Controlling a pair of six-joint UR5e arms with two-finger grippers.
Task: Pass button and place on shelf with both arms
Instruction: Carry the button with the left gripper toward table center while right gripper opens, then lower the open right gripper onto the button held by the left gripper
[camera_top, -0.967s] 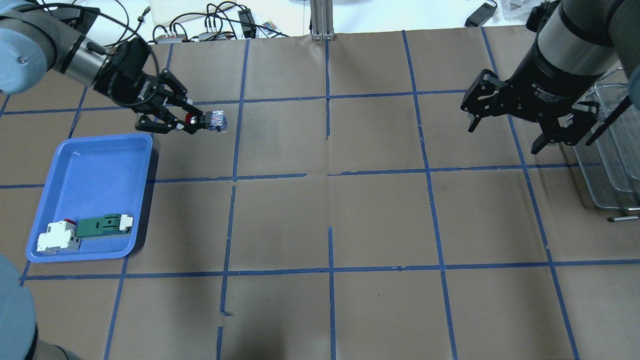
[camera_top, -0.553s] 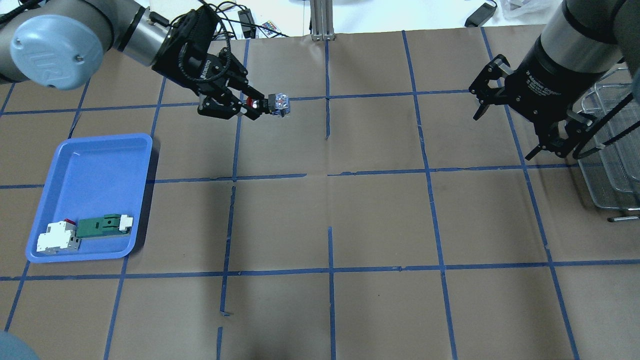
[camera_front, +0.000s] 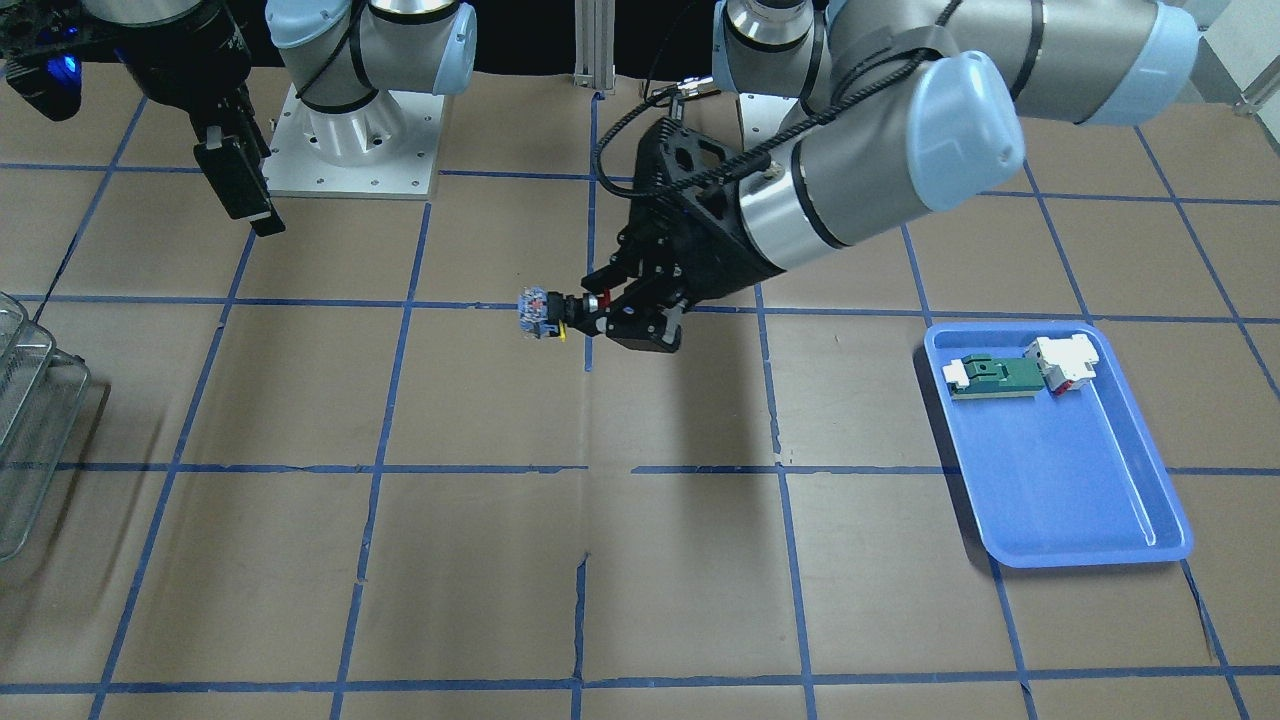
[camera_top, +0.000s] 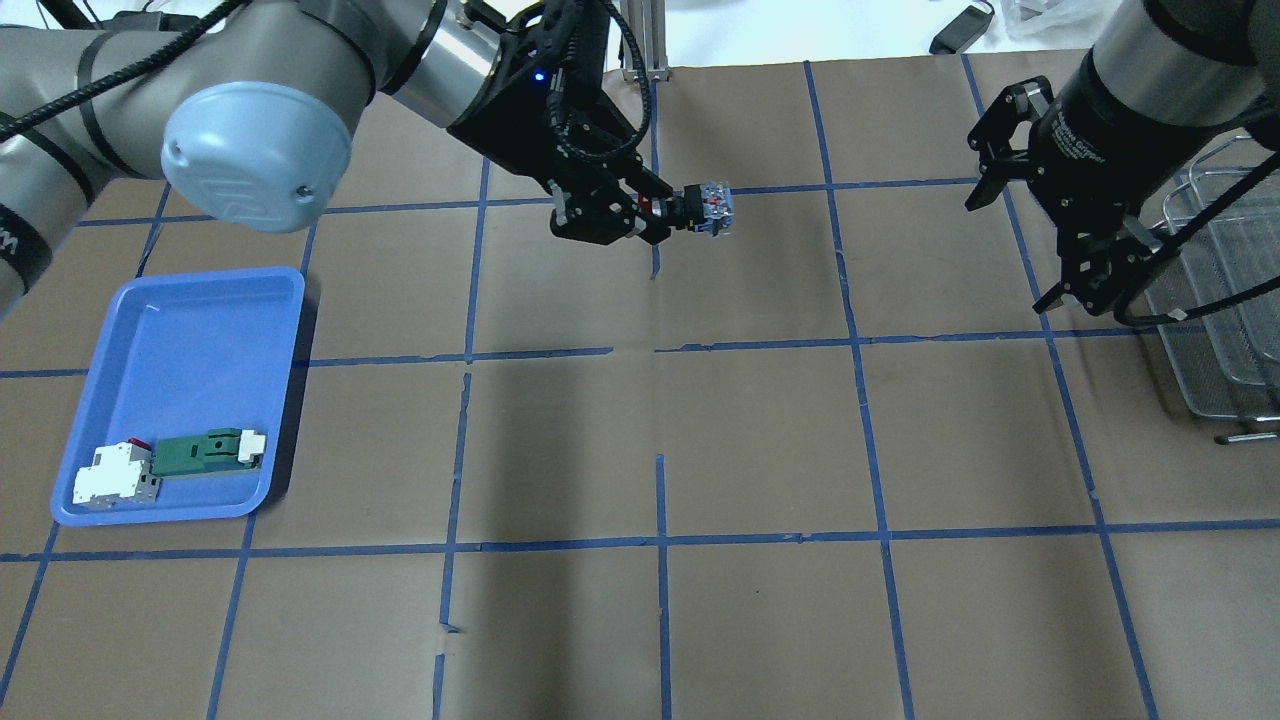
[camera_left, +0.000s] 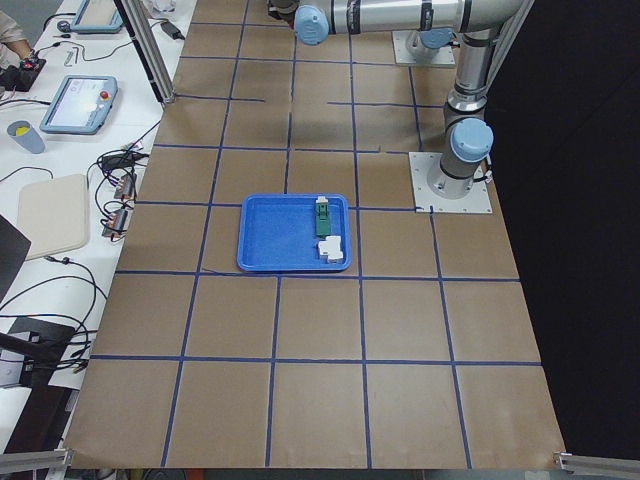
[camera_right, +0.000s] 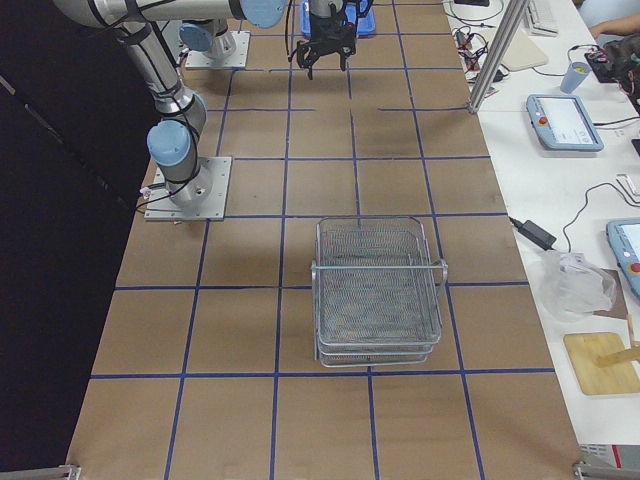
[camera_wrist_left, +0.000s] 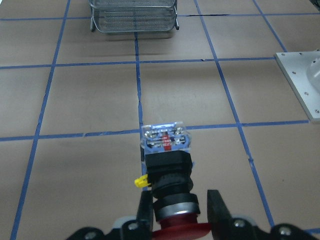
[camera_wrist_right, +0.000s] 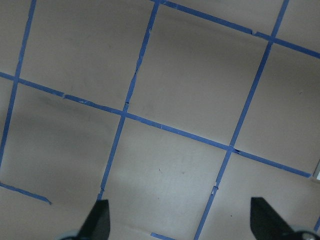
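The button (camera_top: 708, 207) has a red cap, a black barrel and a blue-clear block end. My left gripper (camera_top: 668, 212) is shut on its cap end and holds it level above the middle of the table's far half, block end pointing right. It also shows in the front view (camera_front: 543, 312) and in the left wrist view (camera_wrist_left: 167, 160), between the fingers (camera_wrist_left: 216, 210). My right gripper (camera_top: 1018, 243) is open and empty at the far right, apart from the button. The wire-mesh shelf (camera_top: 1228, 330) stands just right of it and also shows in the right side view (camera_right: 378, 290).
A blue tray (camera_top: 180, 330) lies at the left, holding a green-and-white flat part (camera_top: 208, 450) and a white-and-red blocky part (camera_top: 115, 477). The table is brown paper with a blue tape grid. Cables lie beyond the far edge.
My left arm has carried the button rightward, from beside the tray to the table's middle. My right gripper has turned in place, staying open.
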